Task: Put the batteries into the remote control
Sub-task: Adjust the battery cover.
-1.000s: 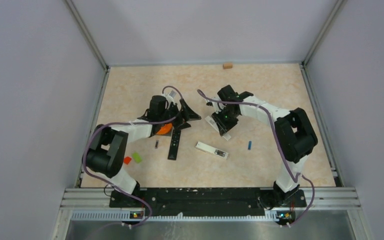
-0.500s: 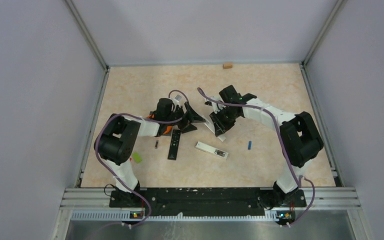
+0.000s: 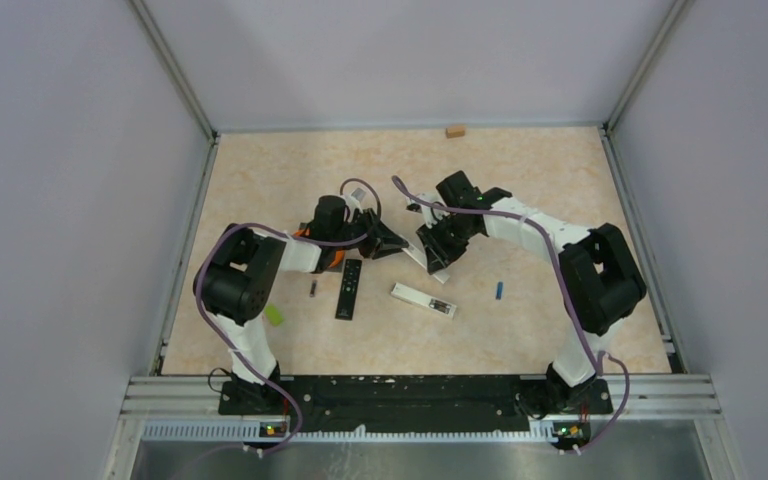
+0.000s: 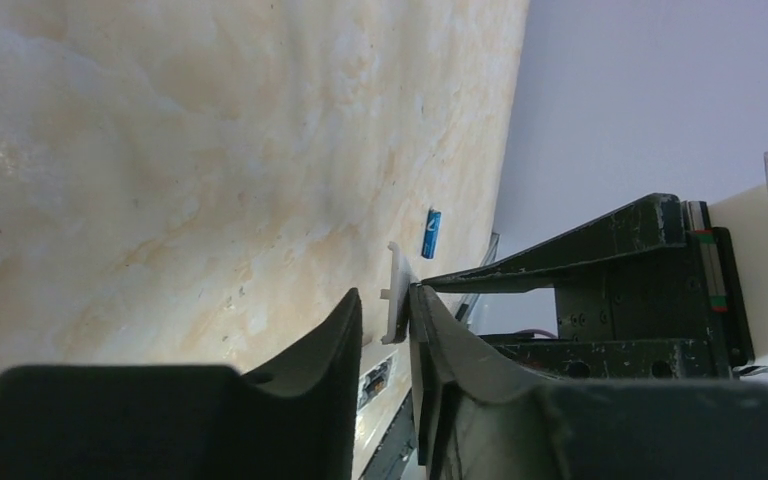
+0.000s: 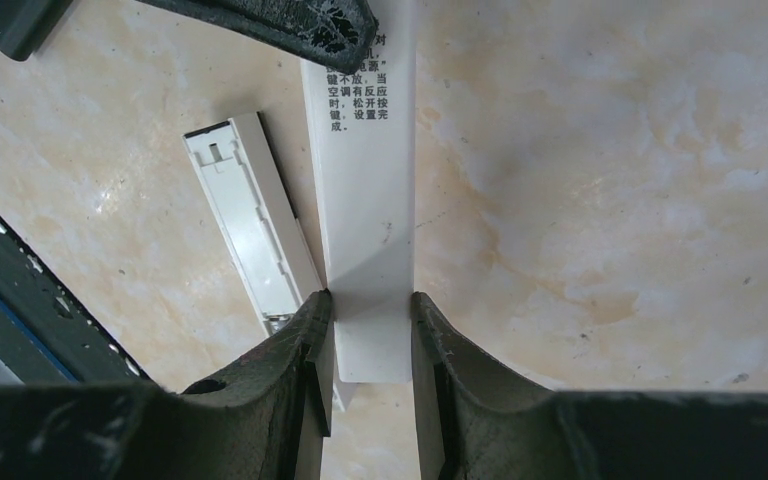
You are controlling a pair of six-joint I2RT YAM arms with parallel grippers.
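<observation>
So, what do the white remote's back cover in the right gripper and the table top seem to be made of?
The white remote's back cover in the right gripper: probably moulded plastic, smooth and matt, with black text printed on it. The table top: beige marble-patterned, faintly glossy; stone or laminate, I cannot tell.

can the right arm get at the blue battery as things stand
Probably not yet: the blue battery lies in the open near it, but the right claw is shut on the white remote's back cover.
</observation>
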